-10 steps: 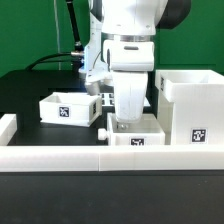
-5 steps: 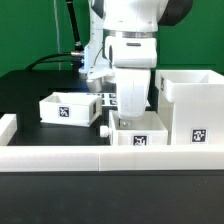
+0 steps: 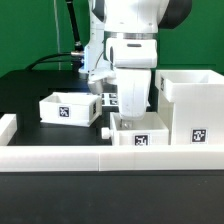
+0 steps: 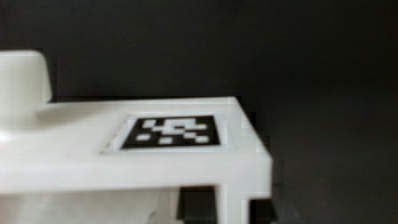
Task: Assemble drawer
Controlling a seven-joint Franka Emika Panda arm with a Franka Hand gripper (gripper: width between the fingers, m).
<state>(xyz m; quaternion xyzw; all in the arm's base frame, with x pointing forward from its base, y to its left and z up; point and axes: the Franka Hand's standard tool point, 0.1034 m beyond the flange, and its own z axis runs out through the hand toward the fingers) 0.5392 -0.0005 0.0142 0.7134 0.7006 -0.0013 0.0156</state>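
A black desk (image 3: 35, 88) carries everything, bordered along its near edge by a low white wall (image 3: 60, 158). The white Franka arm (image 3: 130, 30) stands over the middle of the scene, reaching straight down.

At the exterior view's right stands the tall white plastic box casing (image 3: 190, 100) of the drawer, upright, with a black-and-white square marker (image 3: 197, 137) on the side facing the camera. Just beside it, towards the centre and close against the low wall, sits the pulled-out drawer itself with its own marker on the near wall. A small white open-top tray (image 3: 82, 110) lies well apart at the exterior view's left, also tagged on its near face.

The end effector (image 3: 131, 112) hangs directly above the drawer and dips to its rim. The fingers are clamped nearly shut.

The wrist view is blurred. It shows a white plastic surface (image 4: 71, 150) close up with a square marker (image 4: 175, 132) on it, black desk behind.
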